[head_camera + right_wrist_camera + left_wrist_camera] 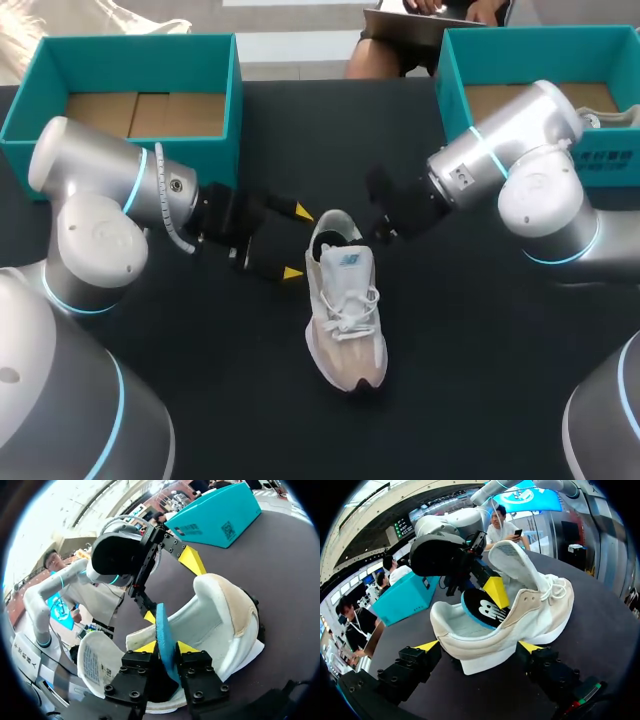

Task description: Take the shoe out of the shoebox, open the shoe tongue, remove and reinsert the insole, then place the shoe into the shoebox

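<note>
Our right hand (pixel 165 647) pinches the thin blue-edged black insole (pixel 162 622), half inside the white-and-beige lace-up sneaker (pixel 345 320). Our left hand (pixel 296 241) gapes astride the heel, empty. We should brace the heel and slide the insole lengthwise.

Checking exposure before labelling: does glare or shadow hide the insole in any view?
Head view: the insole is shadowed inside the shoe; left wrist view: evenly lit; right wrist view: well lit in the right gripper, no glare.

White-and-beige shoe (pixel 345 320), blue-edged black insole (pixel 484 609), teal shoebox (pixel 130 62), black table (pixel 480 380).
</note>
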Motion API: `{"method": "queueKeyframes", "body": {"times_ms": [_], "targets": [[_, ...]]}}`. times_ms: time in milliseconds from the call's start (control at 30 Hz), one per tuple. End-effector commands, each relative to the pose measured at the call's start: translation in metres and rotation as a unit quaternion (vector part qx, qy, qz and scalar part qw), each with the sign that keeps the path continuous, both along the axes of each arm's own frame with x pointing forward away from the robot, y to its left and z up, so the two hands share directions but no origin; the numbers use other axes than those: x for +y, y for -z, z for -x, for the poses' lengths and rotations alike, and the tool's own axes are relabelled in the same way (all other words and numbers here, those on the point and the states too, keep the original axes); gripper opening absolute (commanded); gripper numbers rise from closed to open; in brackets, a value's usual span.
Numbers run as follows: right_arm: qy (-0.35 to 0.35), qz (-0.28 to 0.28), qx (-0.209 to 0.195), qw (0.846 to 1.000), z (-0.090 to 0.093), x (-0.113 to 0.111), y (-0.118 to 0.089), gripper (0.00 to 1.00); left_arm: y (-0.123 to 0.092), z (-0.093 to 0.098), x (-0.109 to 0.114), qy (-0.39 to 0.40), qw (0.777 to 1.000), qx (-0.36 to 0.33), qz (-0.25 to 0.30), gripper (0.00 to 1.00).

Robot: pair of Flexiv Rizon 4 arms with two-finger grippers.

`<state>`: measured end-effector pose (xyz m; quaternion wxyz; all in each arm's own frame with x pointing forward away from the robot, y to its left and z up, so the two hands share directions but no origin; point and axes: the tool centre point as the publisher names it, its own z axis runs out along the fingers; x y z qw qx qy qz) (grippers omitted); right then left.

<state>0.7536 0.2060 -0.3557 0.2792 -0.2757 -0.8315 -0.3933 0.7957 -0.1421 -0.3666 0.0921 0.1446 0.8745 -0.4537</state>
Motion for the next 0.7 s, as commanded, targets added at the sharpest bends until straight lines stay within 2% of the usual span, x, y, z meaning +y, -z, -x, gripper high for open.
{"method": "queueKeyframes", "body": {"times_ms": [33, 400, 700], "targets": [[-0.002, 0.011, -0.007, 1.000, -0.001, 0.000, -0.011, 0.32, 0.000, 0.000, 0.000, 0.000, 1.000, 0.000, -0.001, 1.00], [-0.010, 0.019, -0.044, 0.999, -0.011, 0.004, -0.032, 0.38, 0.000, 0.000, 0.000, 0.000, 1.000, 0.000, -0.001, 1.00], [-0.033, 0.020, -0.083, 0.996, -0.030, 0.009, -0.053, 0.40, 0.000, 0.000, 0.000, 0.000, 1.000, 0.000, -0.001, 1.00]]}}
